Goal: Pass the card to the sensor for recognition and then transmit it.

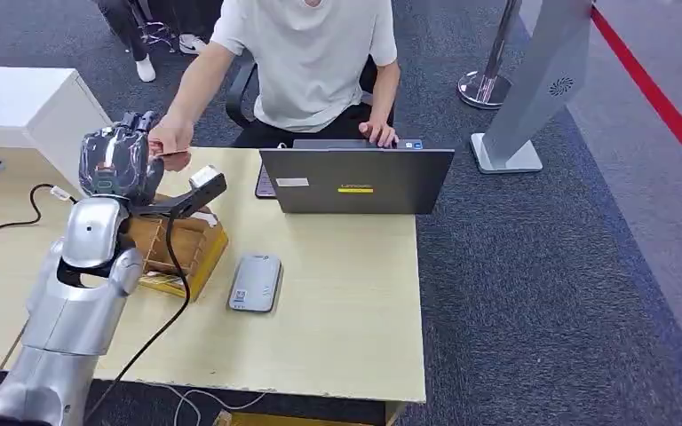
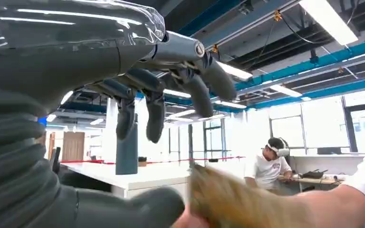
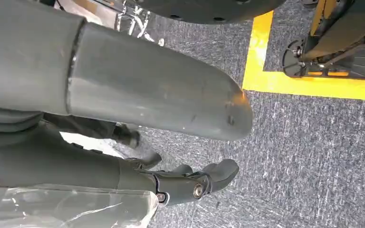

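Left hand (image 1: 122, 158) raised at far left, fingers apart, empty in wrist view; card (image 1: 175, 160) sits in person's hand (image 1: 169, 139), just beside it. Risk: card gets dropped before it reaches reader (image 1: 255, 283) if the hand closes late or off-line. Right hand (image 3: 190, 183) hangs, fingers apart, holding nothing.

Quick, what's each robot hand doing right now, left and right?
Left hand: raised, fingers apart, holding nothing; a person's hand is right beside it.
Right hand: hanging over the floor, fingers apart, holding nothing.

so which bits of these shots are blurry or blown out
Left wrist view: the person's hand smears with motion blur, and the windows behind are washed out. Head view: evenly lit and sharp. Right wrist view: the right hand is fairly sharp, though close to the lens.
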Robot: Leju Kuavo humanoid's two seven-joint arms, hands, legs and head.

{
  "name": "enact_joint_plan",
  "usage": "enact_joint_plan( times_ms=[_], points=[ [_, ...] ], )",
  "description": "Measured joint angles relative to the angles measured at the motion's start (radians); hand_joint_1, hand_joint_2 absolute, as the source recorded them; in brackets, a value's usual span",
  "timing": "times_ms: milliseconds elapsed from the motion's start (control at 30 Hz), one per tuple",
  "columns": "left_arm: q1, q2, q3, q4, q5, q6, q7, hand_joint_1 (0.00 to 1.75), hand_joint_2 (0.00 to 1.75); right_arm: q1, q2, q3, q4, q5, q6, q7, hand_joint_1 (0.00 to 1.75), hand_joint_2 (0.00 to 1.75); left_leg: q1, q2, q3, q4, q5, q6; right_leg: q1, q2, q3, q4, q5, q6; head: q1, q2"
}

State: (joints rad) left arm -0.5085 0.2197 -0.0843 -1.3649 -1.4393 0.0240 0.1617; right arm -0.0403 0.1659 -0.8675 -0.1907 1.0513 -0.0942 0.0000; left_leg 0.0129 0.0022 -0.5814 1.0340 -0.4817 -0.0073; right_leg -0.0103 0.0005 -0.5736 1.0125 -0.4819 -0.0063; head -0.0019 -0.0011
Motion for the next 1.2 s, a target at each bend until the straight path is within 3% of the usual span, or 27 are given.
enact_joint_plan(
  times_ms=[467, 567, 667, 800, 933, 1067, 1200],
  points=[
    [0.002, 0.005, 0.0, 0.0, 0.019, 0.013, -0.002, 0.0, 1.75, 0.0, 0.0, 0.0, 0.0, 0.006, 0.0, -0.006, 0.0, 0.0, 0.0, 0.0, 0.0, 0.0, 0.0, 0.0, 0.0, 0.0, 0.0, 0.0, 0.0, 0.0, 0.0, 0.0],
    [0.021, -0.003, 0.0, -0.005, 0.047, 0.035, -0.034, 0.0, 1.75, 0.0, 0.0, -0.004, 0.0, 0.004, -0.007, -0.003, 0.0, 0.0, 0.0, 0.0, 0.0, 0.0, 0.0, 0.0, 0.0, 0.0, 0.0, 0.0, 0.0, 0.0, 0.0, 0.0],
    [0.093, -0.03, -0.002, -0.074, 0.085, 0.073, -0.088, 0.0, 1.75, 0.0, 0.0, -0.013, 0.001, -0.016, -0.019, 0.0, 0.0, 0.0, 0.0, 0.001, 0.0, 0.0, 0.0, 0.0, 0.0, 0.001, 0.0, 0.0, 0.0, 0.0, 0.0, 0.0],
    [0.262, -0.06, -0.053, -0.231, 0.083, 0.115, -0.138, 0.0, 1.75, 0.0, 0.005, -0.042, 0.003, -0.05, -0.051, 0.008, 0.0, 0.0, -0.001, 0.002, 0.0, 0.0, -0.002, 0.001, -0.001, 0.002, 0.0, -0.001, -0.001, 0.001, 0.0, 0.0],
    [0.433, -0.052, -0.11, -0.343, 0.035, 0.165, -0.168, 0.0, 1.75, 0.0, 0.013, -0.071, 0.005, -0.071, -0.073, 0.005, 0.0, 0.0, -0.001, 0.003, 0.0, 0.0, -0.004, 0.001, -0.001, 0.003, -0.001, -0.001, -0.002, 0.002, 0.0, 0.0],
    [0.561, -0.029, -0.118, -0.374, 0.002, 0.211, -0.168, 0.0, 1.75, 0.0, 0.016, -0.091, 0.007, -0.076, -0.079, 0.0, 0.0, 0.0, -0.001, 0.002, 0.0, 0.0, -0.004, 0.001, -0.001, 0.002, -0.001, -0.001, -0.003, 0.001, 0.0, 0.0],
    [0.612, -0.019, -0.101, -0.371, -0.011, 0.194, -0.099, 0.0, 1.75, -0.001, 0.018, -0.099, 0.008, -0.066, -0.075, 0.01, 0.0, 0.0, 0.0, 0.002, -0.001, -0.001, -0.003, 0.0, -0.001, 0.001, 0.0, -0.001, -0.002, 0.001, 0.0, 0.0]
  ],
)
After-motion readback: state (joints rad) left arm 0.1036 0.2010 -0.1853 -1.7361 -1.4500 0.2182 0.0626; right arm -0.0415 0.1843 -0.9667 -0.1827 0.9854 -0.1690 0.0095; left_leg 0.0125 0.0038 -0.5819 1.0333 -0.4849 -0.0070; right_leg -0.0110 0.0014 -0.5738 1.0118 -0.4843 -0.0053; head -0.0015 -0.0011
